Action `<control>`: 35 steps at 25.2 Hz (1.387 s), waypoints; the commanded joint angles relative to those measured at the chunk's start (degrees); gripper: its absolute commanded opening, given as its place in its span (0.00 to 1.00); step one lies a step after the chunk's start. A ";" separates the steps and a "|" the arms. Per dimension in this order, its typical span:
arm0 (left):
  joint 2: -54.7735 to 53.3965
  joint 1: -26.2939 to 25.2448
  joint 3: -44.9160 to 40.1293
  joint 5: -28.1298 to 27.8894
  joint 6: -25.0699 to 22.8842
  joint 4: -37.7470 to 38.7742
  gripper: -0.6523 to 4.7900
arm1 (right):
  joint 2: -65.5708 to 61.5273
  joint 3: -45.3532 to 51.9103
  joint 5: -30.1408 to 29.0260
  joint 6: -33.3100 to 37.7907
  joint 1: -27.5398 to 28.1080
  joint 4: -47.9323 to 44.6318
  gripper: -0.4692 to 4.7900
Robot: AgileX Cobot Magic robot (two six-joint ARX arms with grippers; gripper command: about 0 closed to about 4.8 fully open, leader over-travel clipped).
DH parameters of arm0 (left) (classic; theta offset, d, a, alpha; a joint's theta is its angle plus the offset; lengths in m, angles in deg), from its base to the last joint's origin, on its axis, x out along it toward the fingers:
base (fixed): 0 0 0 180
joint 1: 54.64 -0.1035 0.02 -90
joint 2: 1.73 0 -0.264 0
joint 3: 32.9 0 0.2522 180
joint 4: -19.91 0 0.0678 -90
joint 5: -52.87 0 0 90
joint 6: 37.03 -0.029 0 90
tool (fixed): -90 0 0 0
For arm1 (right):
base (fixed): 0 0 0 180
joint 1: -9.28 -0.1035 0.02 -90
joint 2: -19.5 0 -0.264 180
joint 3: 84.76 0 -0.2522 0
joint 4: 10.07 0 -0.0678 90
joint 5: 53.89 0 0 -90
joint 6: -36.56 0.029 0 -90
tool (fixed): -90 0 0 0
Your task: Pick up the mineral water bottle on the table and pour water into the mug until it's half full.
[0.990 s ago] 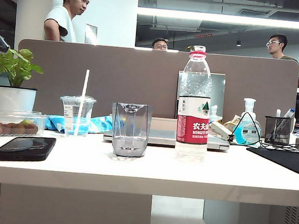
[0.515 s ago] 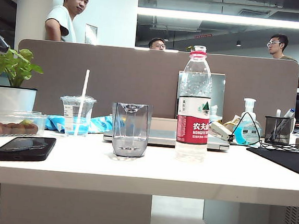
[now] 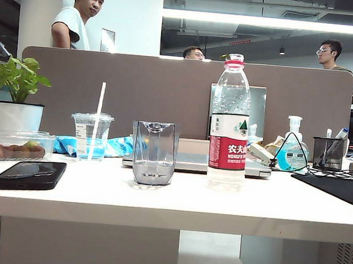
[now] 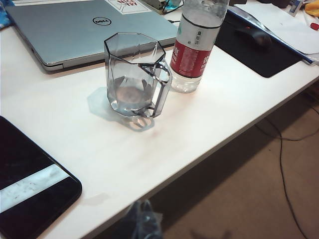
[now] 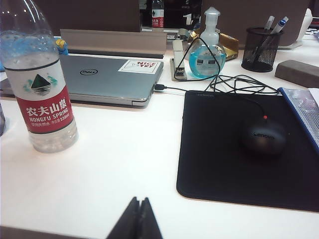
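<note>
The upright mineral water bottle point(image 5: 42, 84) stands far-left of the closed right gripper point(image 5: 139, 219); the left gripper point(image 4: 144, 224), state unclear, hangs near the mug point(image 4: 135, 74).

Only the pincer tips show: the right pincer point(image 5: 140, 219) matte black and wedge-shaped, the left pincer point(image 4: 144, 224) dark, blurred

Mineral water bottle point(image 3: 229, 121) stands upright on the white tabletop point(image 3: 158, 198), cap off, red neck ring, white-and-red label with Chinese characters facing front, little water visible at the base. Mug point(image 3: 154, 153), clear smoky faceted glass with thick base and handle, stands upright just beside the bottle, on its left in the exterior view, not touching, water low inside.
</note>
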 commanded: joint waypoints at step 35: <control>30.32 -5.62 -19.82 -31.85 4.13 -11.13 0.11 | 0.02 0.44 -0.07 0.11 -0.13 -0.33 0.09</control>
